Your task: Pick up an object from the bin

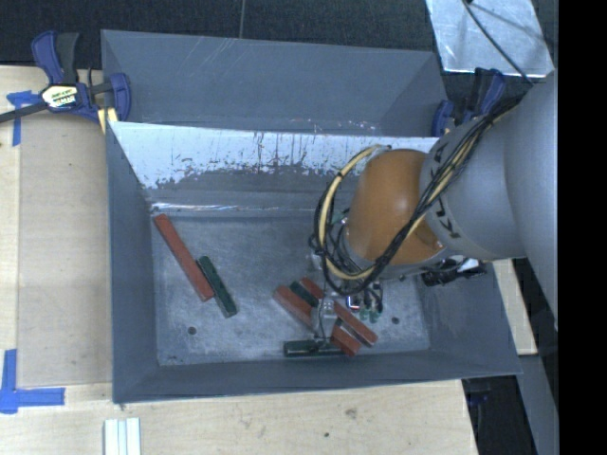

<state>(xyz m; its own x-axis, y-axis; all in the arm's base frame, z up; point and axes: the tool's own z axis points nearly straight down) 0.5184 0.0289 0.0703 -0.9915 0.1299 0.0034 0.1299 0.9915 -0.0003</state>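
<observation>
My gripper point(328, 317) hangs low over a small cluster of flat sticks in the bin's front right part. Directly beneath it lie a red-brown stick point(354, 334) and another red-brown stick point(290, 302), with a short dark green stick point(305, 295) between them. A dark stick point(308, 349) lies flat along the front wall just below the gripper. The gripper's tip is in among these sticks, and the arm's orange cover hides its upper part.
A long red-brown stick point(182, 257) lies diagonally at the left of the bin floor, with a dark green stick point(217, 287) beside its lower end. The arm and its cables cover the bin's right side.
</observation>
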